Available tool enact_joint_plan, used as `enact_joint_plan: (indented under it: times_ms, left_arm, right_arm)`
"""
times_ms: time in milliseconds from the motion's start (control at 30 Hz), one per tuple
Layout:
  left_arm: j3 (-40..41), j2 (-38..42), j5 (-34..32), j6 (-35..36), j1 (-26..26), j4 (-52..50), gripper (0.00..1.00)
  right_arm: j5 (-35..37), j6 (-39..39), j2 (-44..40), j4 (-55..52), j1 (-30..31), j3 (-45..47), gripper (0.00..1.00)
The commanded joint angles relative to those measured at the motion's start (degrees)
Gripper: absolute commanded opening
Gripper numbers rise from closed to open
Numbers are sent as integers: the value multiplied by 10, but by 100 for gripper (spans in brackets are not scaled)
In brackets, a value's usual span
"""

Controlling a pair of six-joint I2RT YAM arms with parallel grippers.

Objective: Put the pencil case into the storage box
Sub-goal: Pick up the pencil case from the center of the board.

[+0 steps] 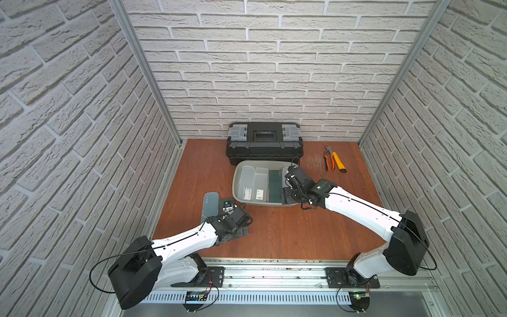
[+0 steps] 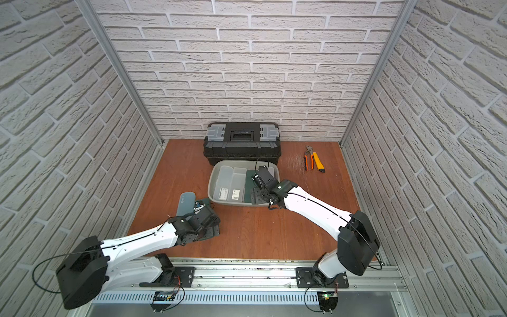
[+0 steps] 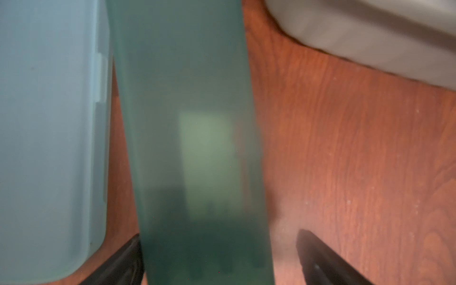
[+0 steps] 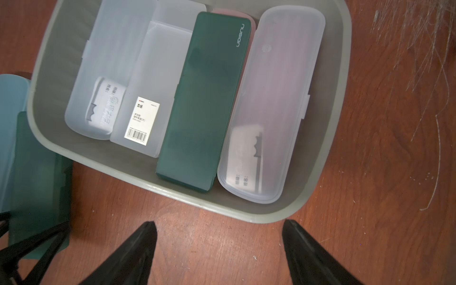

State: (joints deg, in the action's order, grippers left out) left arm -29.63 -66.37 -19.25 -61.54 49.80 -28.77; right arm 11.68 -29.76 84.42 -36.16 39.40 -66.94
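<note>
We see a pale blue case (image 3: 49,123), then our left gripper (image 3: 219,235), jaws wide apart, astride the dark green pencil case (image 3: 192,123) on the table (image 3: 345,172), still to go into the storage box (image 4: 222,209), by whose rim our right gripper (image 4: 219,222) hovers parted, empty.

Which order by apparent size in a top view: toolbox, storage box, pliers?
1. toolbox and storage box: look about alike; box partly hidden, so not ranked.
2. pliers: clearly smallest.
</note>
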Motion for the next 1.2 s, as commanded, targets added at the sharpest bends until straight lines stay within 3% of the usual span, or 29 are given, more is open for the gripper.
enact_joint_plan:
  times_ms: [0, 200, 467, 767, 933, 1167]
  left_arm:
    - [-35, 10, -64, -31, 20, -14, 99]
    - [-62, 69, -116, 17, -6, -62, 99]
    - [-109, 110, -32, 186, -233, -45, 98]
    - [-119, 109, 77, 220, -430, -14, 99]
    - [-112, 111, 111, 218, -481, -7, 98]
    - [-109, 108, 117, 219, -495, -5, 98]
  right_arm:
    - [-12, -1, -35, 16, 5, 7, 85]
    - [-80, -53, -28, 40, 39, 14, 85]
    - [-29, -122, 62, 72, 171, -18, 86]
    - [-17, -125, 218, 52, 255, -144, 91]
    - [-5, -105, 316, -7, 280, -250, 93]
    - [-6, -88, 414, -79, 288, -356, 97]
